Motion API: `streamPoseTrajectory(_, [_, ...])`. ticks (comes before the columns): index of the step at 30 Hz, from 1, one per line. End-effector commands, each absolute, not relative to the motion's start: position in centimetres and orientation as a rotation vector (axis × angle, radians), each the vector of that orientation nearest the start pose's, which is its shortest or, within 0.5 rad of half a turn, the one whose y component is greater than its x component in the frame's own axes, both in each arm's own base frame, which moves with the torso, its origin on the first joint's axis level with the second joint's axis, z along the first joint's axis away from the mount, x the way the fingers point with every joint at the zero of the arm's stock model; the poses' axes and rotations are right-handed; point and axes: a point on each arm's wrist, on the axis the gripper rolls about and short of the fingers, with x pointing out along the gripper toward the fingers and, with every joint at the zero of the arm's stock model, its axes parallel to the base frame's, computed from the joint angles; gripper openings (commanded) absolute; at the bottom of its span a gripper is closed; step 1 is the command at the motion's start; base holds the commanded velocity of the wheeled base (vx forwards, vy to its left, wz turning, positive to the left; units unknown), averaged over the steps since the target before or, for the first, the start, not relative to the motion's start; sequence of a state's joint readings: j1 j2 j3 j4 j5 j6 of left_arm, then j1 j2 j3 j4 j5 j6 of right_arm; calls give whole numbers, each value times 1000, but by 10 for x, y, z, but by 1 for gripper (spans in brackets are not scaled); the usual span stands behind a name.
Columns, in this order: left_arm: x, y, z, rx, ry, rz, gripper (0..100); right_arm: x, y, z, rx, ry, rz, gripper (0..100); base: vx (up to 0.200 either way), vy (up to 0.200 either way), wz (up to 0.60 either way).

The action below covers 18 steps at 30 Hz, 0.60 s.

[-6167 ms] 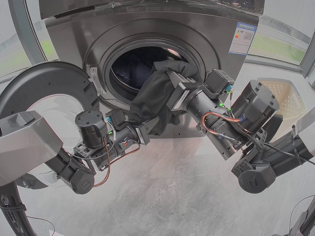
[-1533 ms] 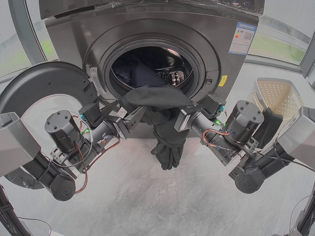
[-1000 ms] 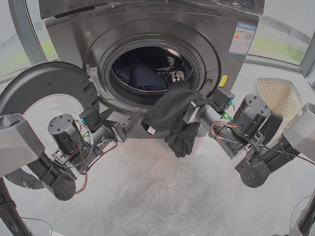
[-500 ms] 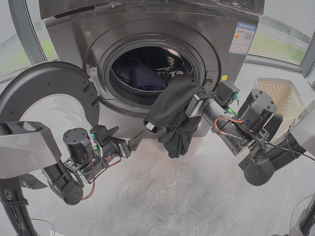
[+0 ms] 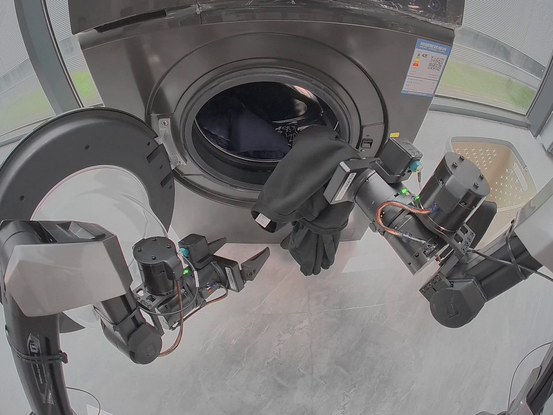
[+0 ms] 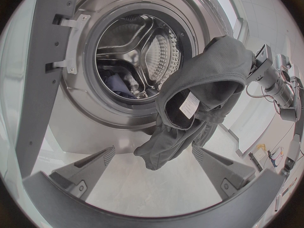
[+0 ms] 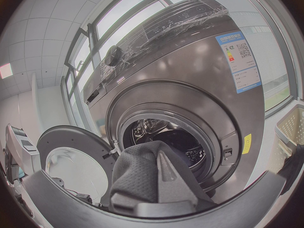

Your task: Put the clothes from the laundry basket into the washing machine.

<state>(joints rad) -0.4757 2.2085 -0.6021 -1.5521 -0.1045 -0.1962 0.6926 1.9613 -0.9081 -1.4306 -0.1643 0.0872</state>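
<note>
The washing machine (image 5: 380, 64) faces me with its round opening (image 5: 259, 116) uncovered. Dark blue clothes (image 5: 247, 134) lie in the drum (image 6: 148, 51). My right gripper (image 5: 321, 163) is shut on a black garment (image 5: 299, 174) at the lower right rim of the opening. The cloth drapes over its fingers (image 7: 167, 174) and hangs down to just above the floor, white label (image 6: 189, 104) showing. My left gripper (image 5: 245, 255) stands open, low in front of the machine's base, left of and below the garment (image 6: 202, 76), holding nothing. The laundry basket (image 5: 501, 168) stands at the right.
The machine's door (image 5: 86, 157) is swung wide to the left, above my left arm. Something dark (image 7: 293, 171) hangs at the basket (image 7: 289, 130) rim behind my right arm. Grey tiled floor (image 5: 299, 341) lies open in front.
My left gripper let go of the black garment, then sank down and back toward the floor. The right gripper lowered the garment to the opening's rim.
</note>
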Motion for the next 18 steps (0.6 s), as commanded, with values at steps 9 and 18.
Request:
streamPoseTrajectory(9, [332,-181,60,-204,39,-605,100,280,229,200,245,-327,540,0,0,0,0])
streamPoseTrajectory(18, [341,-193,64,-217,-5,-628,100,280,230,198,244,-319,542,0,0,0,0])
